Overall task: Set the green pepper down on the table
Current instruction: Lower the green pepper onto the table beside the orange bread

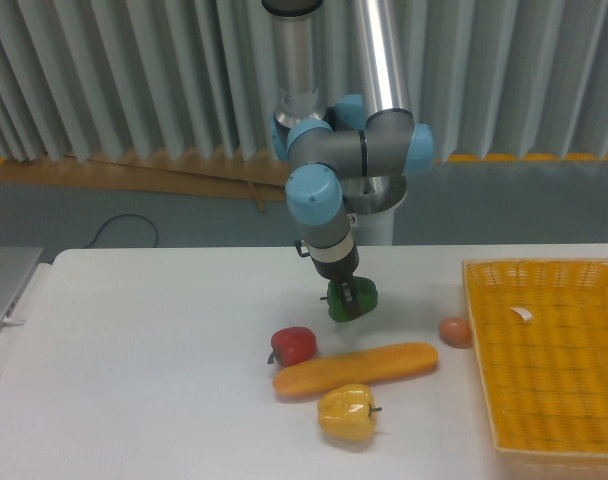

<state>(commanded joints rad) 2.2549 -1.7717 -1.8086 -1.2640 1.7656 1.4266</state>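
The green pepper [364, 294] is small, glossy and dark green. It sits between the fingers of my gripper [348, 303], which is shut on it over the white table [144, 380], near the middle of the far half. Whether the pepper touches the tabletop cannot be told. The gripper's fingers cover part of the pepper's front.
A red pepper [293, 345], a long orange vegetable [355, 368] and a yellow pepper [347, 413] lie in front of the gripper. A small orange-red fruit [454, 331] sits beside the yellow woven basket [554, 360] at the right. A grey device [4, 285] rests at the left edge.
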